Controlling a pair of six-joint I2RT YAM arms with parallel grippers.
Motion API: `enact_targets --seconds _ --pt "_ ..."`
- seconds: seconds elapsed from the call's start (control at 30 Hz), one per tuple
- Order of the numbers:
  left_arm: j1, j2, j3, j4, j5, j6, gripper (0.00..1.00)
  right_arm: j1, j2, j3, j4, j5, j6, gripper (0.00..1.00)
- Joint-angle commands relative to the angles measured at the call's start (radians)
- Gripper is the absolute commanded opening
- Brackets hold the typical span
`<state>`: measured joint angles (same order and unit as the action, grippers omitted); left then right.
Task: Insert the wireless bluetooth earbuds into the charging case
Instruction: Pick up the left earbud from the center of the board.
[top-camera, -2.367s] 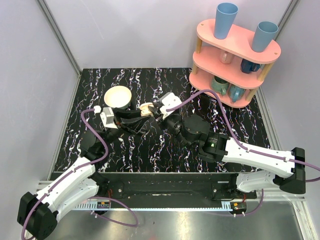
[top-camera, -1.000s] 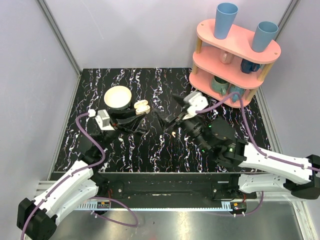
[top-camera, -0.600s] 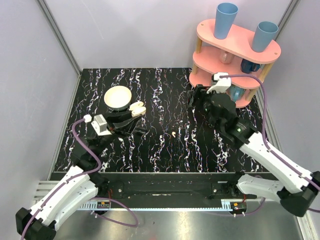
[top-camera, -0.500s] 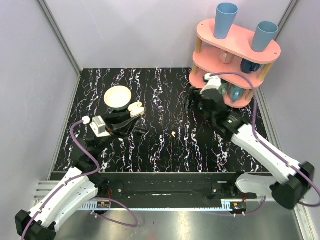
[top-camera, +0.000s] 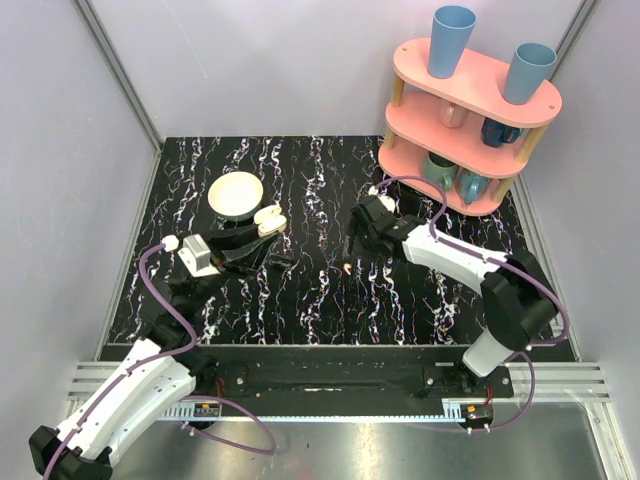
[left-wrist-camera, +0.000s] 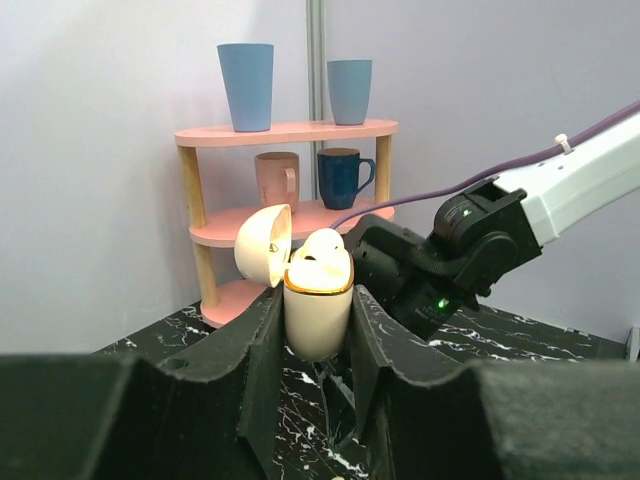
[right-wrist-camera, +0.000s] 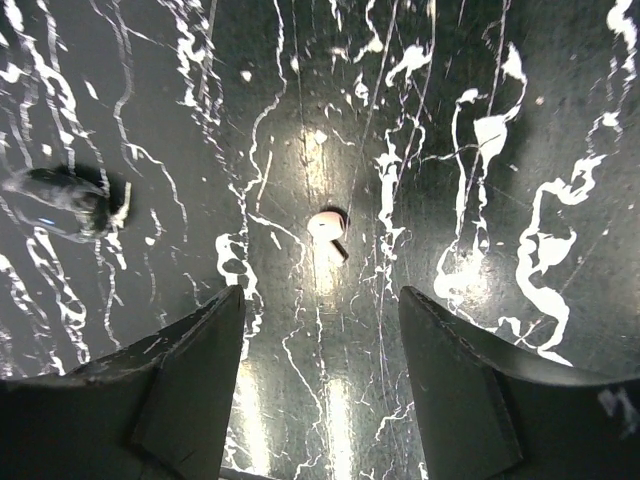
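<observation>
My right arm (top-camera: 452, 257) is stretched out, right gripper (right-wrist-camera: 320, 300) facing down, jaws apart over the earbud (right-wrist-camera: 326, 226). Left gripper (left-wrist-camera: 315, 345) clamps charging case (left-wrist-camera: 318, 300) upright, lid (left-wrist-camera: 262, 243) open.

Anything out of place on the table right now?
Yes: one earbud lies loose on the table, under the open fingers of the right gripper, apart from the open charging case held by the left gripper. Nothing else looks odd.
</observation>
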<state>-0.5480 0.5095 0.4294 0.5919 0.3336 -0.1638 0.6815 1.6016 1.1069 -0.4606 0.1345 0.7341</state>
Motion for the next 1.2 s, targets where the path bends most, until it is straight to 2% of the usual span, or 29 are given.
enact_targets --seconds 0.0,0.33,0.53,1.17 --pt "0.003 -0.009 0.003 0.003 -0.021 0.030 0.00 0.038 0.064 0.044 0.000 0.048 0.054 0.69" --pt "0.003 -0.022 -0.009 0.008 -0.022 0.023 0.00 0.062 0.175 0.108 -0.001 0.152 0.044 0.60" --pt "0.002 -0.023 -0.012 0.013 -0.021 0.018 0.00 0.069 0.228 0.148 -0.016 0.158 0.025 0.54" --pt "0.003 -0.022 -0.017 0.017 -0.016 0.014 0.00 0.099 0.296 0.182 -0.062 0.224 0.051 0.47"
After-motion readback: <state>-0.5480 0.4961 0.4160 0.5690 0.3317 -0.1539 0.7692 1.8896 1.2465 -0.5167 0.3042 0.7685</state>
